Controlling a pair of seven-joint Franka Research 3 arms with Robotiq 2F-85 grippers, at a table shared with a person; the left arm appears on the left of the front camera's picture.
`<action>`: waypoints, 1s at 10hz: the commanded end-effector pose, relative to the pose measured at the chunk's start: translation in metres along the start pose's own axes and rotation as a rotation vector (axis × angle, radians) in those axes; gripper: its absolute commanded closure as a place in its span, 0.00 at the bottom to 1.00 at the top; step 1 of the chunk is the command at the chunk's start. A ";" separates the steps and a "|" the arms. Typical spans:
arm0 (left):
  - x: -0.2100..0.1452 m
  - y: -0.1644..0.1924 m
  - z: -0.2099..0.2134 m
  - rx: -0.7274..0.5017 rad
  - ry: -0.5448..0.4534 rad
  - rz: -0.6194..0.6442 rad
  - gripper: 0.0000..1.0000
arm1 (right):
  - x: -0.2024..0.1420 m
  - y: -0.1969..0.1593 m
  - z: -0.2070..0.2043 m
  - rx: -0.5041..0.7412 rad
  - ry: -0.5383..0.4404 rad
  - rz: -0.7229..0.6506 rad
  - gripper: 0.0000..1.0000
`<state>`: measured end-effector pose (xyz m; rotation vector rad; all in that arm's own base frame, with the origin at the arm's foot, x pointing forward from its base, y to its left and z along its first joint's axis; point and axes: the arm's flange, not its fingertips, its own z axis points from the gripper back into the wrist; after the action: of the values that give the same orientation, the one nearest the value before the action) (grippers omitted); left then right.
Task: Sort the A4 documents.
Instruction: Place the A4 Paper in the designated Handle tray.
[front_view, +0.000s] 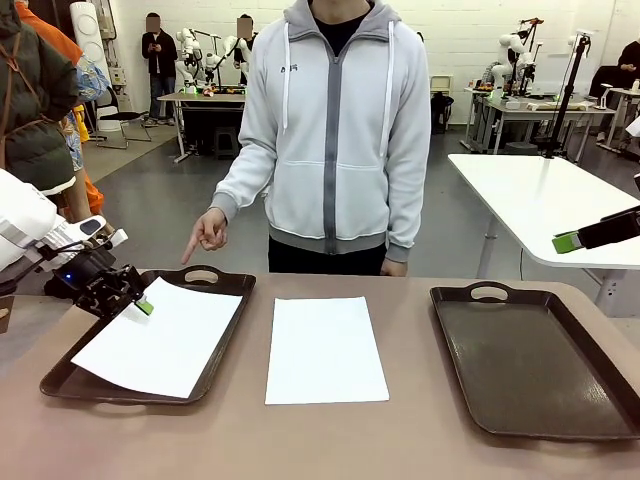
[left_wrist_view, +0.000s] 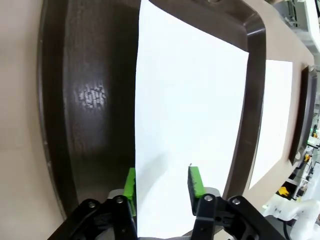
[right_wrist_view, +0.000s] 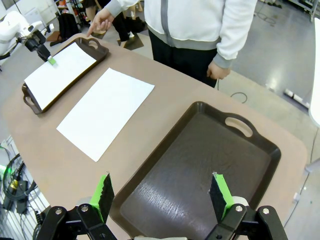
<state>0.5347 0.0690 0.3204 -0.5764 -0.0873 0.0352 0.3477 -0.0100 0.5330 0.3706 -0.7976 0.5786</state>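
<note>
Left tray (front_view: 235, 283): one white sheet (front_view: 160, 340) in it, lying skewed, near-right corner over the rim and past it, far-left corner raised off the tray. Right tray (front_view: 530, 360): whole dark bottom bare, some shine on it. Both trays dark brown, cut-out handle at the far end, sitting on the tan table (front_view: 400, 440). Second sheet (front_view: 325, 348) lies flat on the table between the trays, touching neither, long side running away from the robot. Left gripper (left_wrist_view: 162, 182) is at the far-left corner of the sheet in the left tray, jaws part way apart, green pads either side of the sheet's end strip, not pinching it. Right gripper (right_wrist_view: 161, 187) hangs above the near end of the right tray, jaws wide, nothing between them. Person at the far side: one hand (front_view: 208, 232) points a finger down toward the left tray's handle. Writing: both sheets look blank; small hoodie logo (front_view: 289, 69) on the chest, too small to read. No labels visible on the trays.
</note>
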 end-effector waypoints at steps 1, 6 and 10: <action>0.001 -0.008 0.014 0.101 0.003 -0.007 0.32 | 0.000 -0.001 -0.001 0.002 -0.002 -0.003 0.00; 0.001 -0.030 0.041 0.117 -0.037 -0.065 0.00 | 0.000 -0.001 -0.001 0.002 -0.002 -0.003 0.00; 0.003 -0.029 0.045 0.112 -0.041 -0.074 0.00 | 0.000 -0.001 -0.001 0.002 -0.002 -0.003 0.00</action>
<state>0.5325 0.0684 0.3739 -0.4778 -0.1419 -0.0124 0.3477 -0.0100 0.5330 0.3706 -0.7976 0.5786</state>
